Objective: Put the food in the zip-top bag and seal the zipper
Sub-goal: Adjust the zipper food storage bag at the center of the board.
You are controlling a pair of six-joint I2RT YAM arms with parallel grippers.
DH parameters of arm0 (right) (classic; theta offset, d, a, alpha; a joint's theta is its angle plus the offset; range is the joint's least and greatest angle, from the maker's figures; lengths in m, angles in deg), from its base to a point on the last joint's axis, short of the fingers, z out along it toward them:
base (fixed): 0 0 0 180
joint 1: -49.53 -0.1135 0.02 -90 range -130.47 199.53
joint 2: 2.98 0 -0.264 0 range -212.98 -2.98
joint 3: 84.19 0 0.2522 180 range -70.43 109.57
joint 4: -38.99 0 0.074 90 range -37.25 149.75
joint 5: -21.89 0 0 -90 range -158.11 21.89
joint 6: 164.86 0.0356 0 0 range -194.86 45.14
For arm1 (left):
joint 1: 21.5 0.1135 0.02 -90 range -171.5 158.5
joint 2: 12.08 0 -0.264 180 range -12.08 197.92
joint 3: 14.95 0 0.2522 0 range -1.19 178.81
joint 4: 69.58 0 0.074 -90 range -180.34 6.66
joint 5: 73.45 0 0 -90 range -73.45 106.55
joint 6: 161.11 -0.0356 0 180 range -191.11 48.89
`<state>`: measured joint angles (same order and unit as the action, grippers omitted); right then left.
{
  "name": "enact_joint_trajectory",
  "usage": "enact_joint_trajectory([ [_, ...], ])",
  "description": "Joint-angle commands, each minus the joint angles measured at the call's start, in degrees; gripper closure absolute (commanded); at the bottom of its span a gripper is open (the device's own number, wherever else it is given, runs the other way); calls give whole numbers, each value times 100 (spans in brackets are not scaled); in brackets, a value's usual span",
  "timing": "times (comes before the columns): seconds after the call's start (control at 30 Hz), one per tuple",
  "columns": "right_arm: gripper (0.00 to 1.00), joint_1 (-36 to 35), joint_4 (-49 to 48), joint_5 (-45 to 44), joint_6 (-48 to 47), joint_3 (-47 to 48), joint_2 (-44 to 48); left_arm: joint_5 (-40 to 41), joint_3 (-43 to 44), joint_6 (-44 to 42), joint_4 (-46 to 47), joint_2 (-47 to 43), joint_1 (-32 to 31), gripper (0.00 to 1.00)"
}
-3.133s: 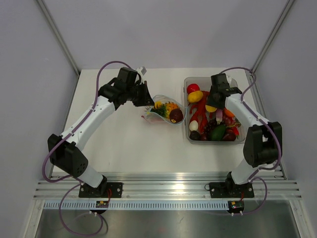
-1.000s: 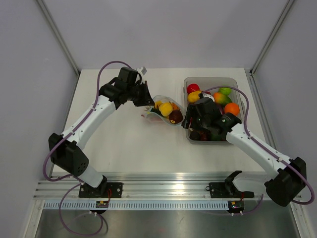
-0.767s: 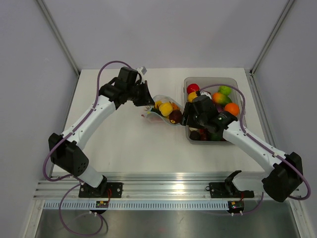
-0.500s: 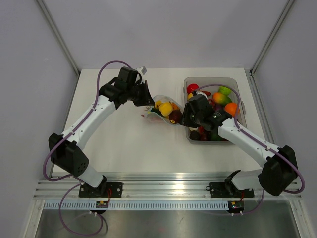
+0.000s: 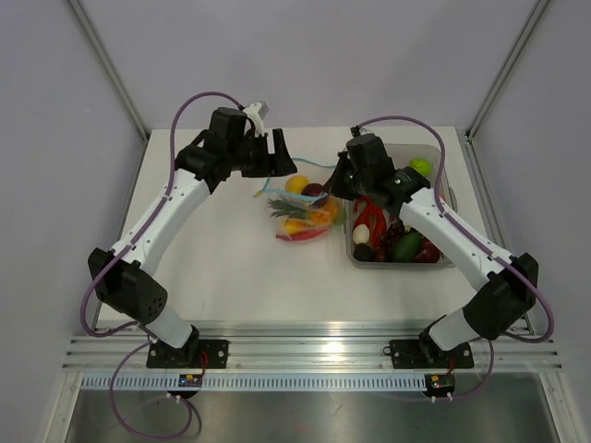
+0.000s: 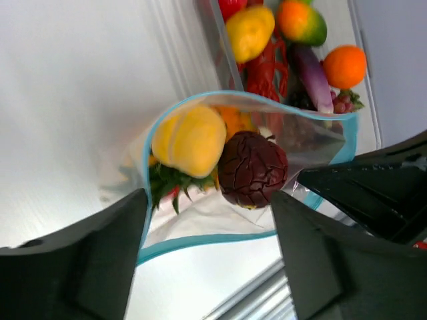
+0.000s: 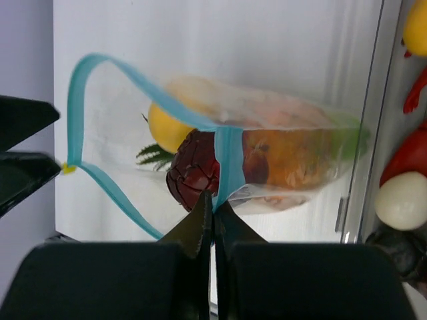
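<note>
Left end effector (image 6: 208, 200) now stands apart, off the bag (image 5: 303, 220); right end effector (image 7: 213, 203) has clamped the zipper (image 7: 225, 160) at the bag's 2 o'clock corner, so sealing likely follows.

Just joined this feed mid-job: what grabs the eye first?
The clear zip-top bag mid-table, bulging with a yellow fruit and a dark purple one, its blue zipper pinched by the shut right jaws. The left jaws stand open by the mouth's other end; right of it, the tub holds more food.
</note>
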<state>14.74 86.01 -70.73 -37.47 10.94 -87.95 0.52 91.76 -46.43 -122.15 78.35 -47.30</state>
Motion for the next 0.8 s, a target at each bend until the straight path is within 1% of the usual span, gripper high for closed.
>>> enact_joint_trajectory([
  [0.0, 100, 261, 102, 234, -152, 634, -362, 82, 532, -613, 365, -235, 207, 15],
  [0.07, 100, 402, 94, 444, -179, 793, -529, 222, 270, -780, 435, -464, 268, 9],
  [0.13, 100, 446, 58, 551, -240, 794, -547, 433, -91, -1009, 637, -928, 356, 8],
  [0.17, 100, 481, 41, 586, -249, 776, -538, 704, -588, -1071, 768, -1131, 400, 9],
  [0.2, 100, 490, 15, 639, -258, 741, -530, 820, -872, -1219, 1126, -1325, 401, 9],
  [0.23, 100, 516, -3, 657, -276, 706, -503, 917, -1162, -1282, 1365, -1753, 409, 16],
  [0.27, 100, 543, -38, 735, -284, 679, -494, 970, -1539, -1352, 1654, -1966, 409, 21],
  [0.3, 100, 569, -47, 762, -276, 670, -494, 1005, -2126, -1466, 2170, -2160, 409, 23],
  [0.33, 100, 587, -47, 788, -293, 670, -494, 997, -2445, -1510, 2419, -2353, 418, 27],
  [0.37, 100, 604, -47, 823, -302, 670, -494, 1049, -2726, -1563, 2683, -2677, 418, 27],
  [0.4, 100, 613, -47, 841, -311, 670, -494, 1076, -3356, -1642, 3277, -2880, 418, 27],
  [0.43, 100, 622, -47, 841, -320, 662, -486, 1102, -3649, -1677, 3605, -3056, 409, 27],
  [0.47, 100, 631, -39, 850, -363, 644, -477, 1163, -4192, -1765, 4165, -3371, 418, 27],
  [0.53, 100, 648, -38, 876, -364, 627, -451, 1216, -4512, -1853, 4477, -3593, 418, 24],
  [0.6, 100, 666, -47, 911, -364, 591, -442, 1050, -4636, -2054, 4452, -3691, 418, 23],
  [0.67, 100, 675, -100, 947, -364, 539, -407, 543, -4750, -2239, 4434, -3656, 418, 25],
  [0.77, 100, 675, -126, 991, -364, 468, -345, 129, -4909, -2389, 4618, -3480, 427, 29],
])
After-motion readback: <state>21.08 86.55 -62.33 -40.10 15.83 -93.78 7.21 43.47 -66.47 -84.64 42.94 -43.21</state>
